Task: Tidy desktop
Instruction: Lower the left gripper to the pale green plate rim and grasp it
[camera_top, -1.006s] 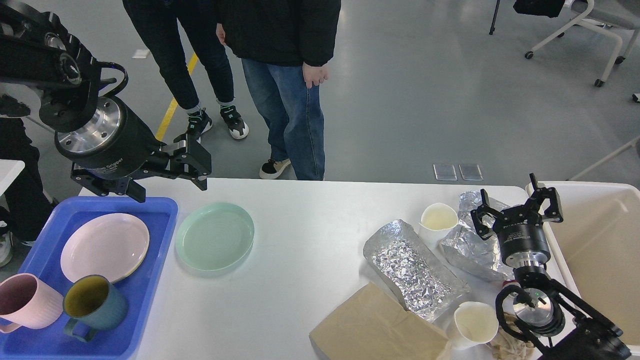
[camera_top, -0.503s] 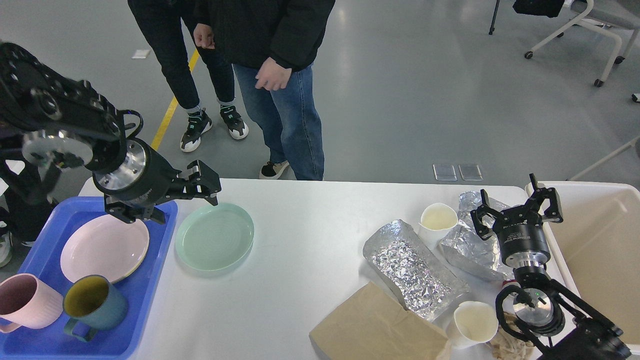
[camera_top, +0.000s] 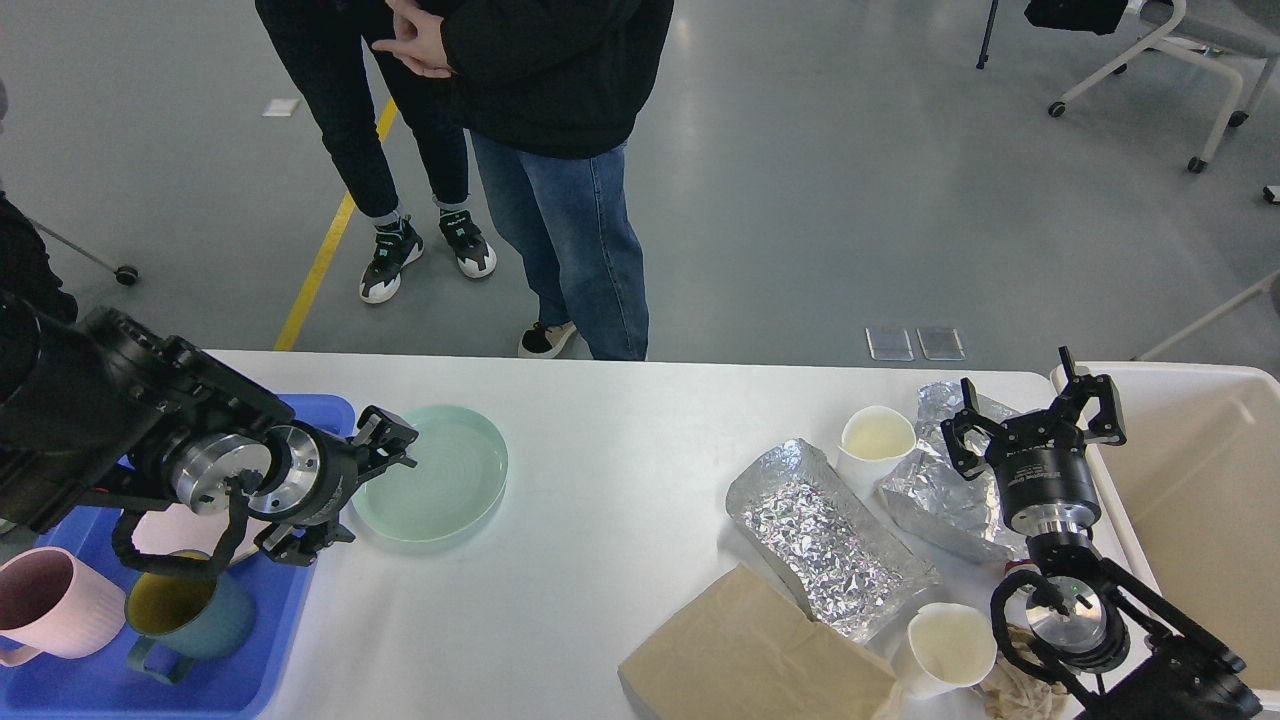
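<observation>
The left gripper (camera_top: 375, 480), fingers spread, sits low over the white surface (camera_top: 620, 480) at the green plate's (camera_top: 440, 480) left rim; the right gripper (camera_top: 1033, 415) hovers unclenched above it.

Plate (camera_top: 432, 487) right of tray (camera_top: 270, 610)

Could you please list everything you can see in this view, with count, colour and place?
desktop: 1, white, centre
tray: 1, blue, left end
mugs: 2, pink and teal, in tray
plate: 1, mint green, beside tray
foil sheets: 2, silver, right
paper cups: 2, white, right
paper bag: 1, brown, near edge
bin: 1, cream, far right
people: 2, dark clothes, behind table
left hand: 1, black, at plate's rim
right hand: 1, black, open, over foil
</observation>
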